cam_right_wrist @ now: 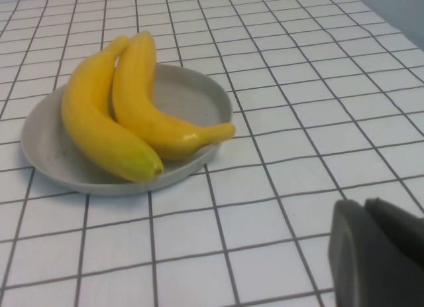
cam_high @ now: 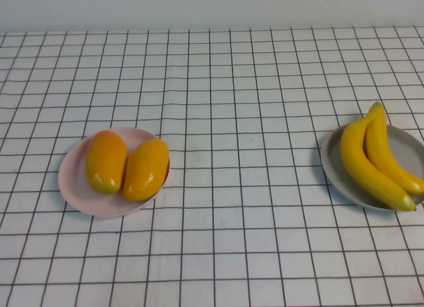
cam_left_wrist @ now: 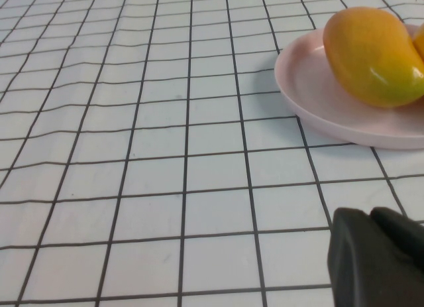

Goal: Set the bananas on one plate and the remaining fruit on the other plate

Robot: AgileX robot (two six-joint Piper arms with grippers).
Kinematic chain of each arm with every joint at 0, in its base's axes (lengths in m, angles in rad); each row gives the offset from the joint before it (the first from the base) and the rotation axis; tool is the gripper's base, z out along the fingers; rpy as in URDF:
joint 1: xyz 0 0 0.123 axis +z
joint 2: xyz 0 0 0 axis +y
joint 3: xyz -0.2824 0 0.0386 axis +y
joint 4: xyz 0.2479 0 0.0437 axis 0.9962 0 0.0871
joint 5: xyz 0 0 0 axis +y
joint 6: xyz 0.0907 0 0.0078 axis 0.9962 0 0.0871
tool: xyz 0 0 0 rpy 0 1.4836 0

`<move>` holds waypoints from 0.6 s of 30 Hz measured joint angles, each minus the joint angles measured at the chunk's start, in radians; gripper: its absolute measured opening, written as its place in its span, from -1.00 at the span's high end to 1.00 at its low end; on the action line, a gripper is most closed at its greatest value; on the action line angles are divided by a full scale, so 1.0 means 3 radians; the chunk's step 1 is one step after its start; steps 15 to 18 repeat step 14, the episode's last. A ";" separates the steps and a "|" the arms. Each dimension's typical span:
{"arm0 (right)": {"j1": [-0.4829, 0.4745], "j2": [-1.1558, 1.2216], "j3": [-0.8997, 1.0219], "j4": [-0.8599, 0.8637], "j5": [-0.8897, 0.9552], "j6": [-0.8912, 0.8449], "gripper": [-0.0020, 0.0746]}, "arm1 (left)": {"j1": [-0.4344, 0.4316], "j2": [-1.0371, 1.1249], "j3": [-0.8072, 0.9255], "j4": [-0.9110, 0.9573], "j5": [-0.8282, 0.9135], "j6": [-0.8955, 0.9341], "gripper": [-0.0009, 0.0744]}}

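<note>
Two yellow bananas lie side by side on the grey plate at the right; they also show in the right wrist view on that plate. Two orange-yellow mango-like fruits lie on the pale pink plate at the left; one fruit and the pink plate show in the left wrist view. My left gripper is shut and empty, apart from the pink plate. My right gripper is shut and empty, apart from the grey plate. Neither arm shows in the high view.
A white cloth with a black grid covers the whole table. A pale wall runs along the far edge.
</note>
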 joint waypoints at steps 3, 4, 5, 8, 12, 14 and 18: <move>0.0000 0.0000 0.0000 0.0010 -0.0006 0.0000 0.99 | 0.0000 0.0000 0.0000 0.0000 0.0000 0.0000 0.98; 0.0000 0.0000 0.0000 0.0039 -0.0006 0.0000 0.99 | 0.0000 0.0000 0.0000 0.0000 0.0000 0.0000 0.98; 0.0000 0.0000 0.0000 0.0067 -0.0006 0.0000 0.99 | 0.0000 0.0000 0.0000 0.0000 0.0000 0.0000 0.98; 0.0000 0.0000 0.0000 0.0104 -0.0006 0.0000 0.99 | 0.0000 0.0000 0.0000 0.0000 0.0000 0.0000 0.98; 0.0000 0.0000 0.0000 0.0112 -0.0006 0.0000 0.99 | 0.0000 0.0000 0.0000 0.0000 0.0000 0.0000 0.98; 0.0000 0.0000 0.0000 0.0112 -0.0006 0.0000 0.99 | 0.0000 0.0000 0.0000 0.0000 0.0000 0.0000 0.98; 0.0000 0.0000 0.0000 0.0112 -0.0006 0.0000 0.99 | 0.0000 0.0000 0.0000 0.0000 0.0000 0.0000 0.98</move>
